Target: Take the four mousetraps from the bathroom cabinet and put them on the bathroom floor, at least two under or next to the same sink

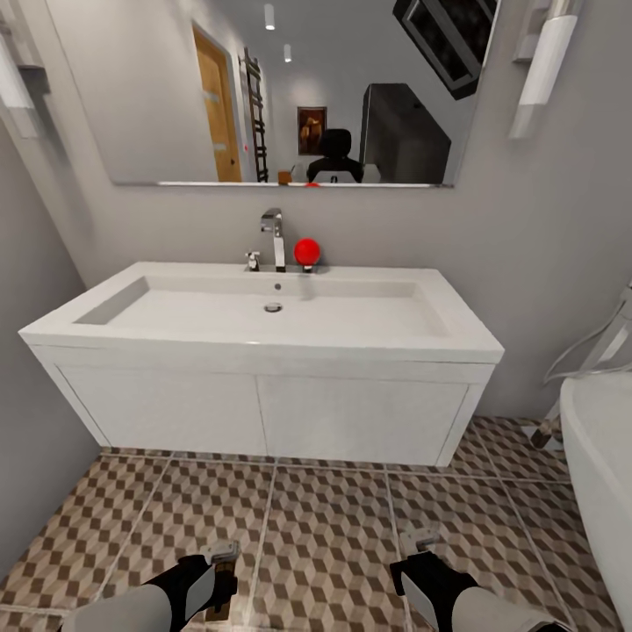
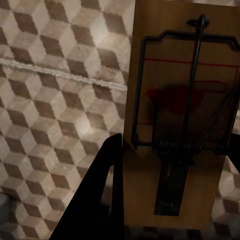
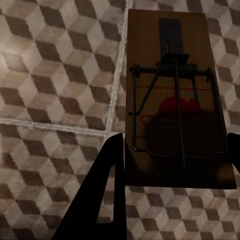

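**A:** While you face the sink head-on, both arms sit low at the near edge of the head view, over the bathroom floor. Your left claw is pinching a mousetrap; in the left wrist view its wooden slab runs lengthwise straight out from between the fingers, wire bar uppermost, with tiles beneath it.

**B:** And the other arm?

**A:** Much the same. Your right claw is clamped on a second mousetrap, long axis again in line with the fingers, spring end farther from the claw. Whether either slab touches the tiles I can't tell.

**B:** Which way is the target?

**A:** Straight ahead. The sink hangs on the wall with open floor under its white cabinet front, and both traps are short of that, a row or so of tiles back. Neither arm looks clearly nearer; the left lines up with the left door, the right with the right door.

**B:** Anything in the basin?

**A:** Only the drain. A red ball sits on the rim just beside the chrome tap. The bathtub edge crowds your right side, so I'd judge that arm has less room to swing.
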`<state>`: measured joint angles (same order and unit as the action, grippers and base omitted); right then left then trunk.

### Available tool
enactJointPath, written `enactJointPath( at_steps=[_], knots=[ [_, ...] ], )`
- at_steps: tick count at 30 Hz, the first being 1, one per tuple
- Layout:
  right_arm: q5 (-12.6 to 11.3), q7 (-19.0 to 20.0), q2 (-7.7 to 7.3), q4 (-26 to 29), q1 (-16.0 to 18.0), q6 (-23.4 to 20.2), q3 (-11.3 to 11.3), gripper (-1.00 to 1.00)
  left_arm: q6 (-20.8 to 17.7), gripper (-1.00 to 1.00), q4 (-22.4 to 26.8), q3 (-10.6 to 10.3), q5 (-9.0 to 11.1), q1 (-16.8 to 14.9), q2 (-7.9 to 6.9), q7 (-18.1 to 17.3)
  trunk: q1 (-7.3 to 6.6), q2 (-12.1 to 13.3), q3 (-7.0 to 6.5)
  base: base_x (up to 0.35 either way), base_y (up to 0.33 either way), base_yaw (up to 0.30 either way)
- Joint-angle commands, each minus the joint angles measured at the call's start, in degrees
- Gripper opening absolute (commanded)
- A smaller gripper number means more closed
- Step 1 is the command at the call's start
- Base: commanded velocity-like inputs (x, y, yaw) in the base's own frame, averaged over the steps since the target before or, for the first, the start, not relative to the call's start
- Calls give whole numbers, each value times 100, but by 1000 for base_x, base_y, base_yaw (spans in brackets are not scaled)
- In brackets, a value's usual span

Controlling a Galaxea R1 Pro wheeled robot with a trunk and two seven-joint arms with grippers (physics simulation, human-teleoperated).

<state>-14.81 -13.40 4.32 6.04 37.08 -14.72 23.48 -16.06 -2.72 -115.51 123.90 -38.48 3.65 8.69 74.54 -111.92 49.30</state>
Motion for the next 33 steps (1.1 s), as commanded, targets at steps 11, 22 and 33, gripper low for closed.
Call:
enactJointPath(
  at_steps=[11,22,33],
  knots=[
    [-12,99,-27,14,-29,478,52,-100,-29,-100,41,-77,33,-2,27,22,241,-445,203,0,0,0],
    [1022,599,46,21,-29,2036,13,-100,168,-100,67,-190,-58,-154,186,14,483,-886,400,0,0,0],
    [1016,600,113,24,-16,1921,-32,-100,878,-100,78,-191,-62,-1025,345,-613,725,-1327,598,0,0,0]
  ],
)
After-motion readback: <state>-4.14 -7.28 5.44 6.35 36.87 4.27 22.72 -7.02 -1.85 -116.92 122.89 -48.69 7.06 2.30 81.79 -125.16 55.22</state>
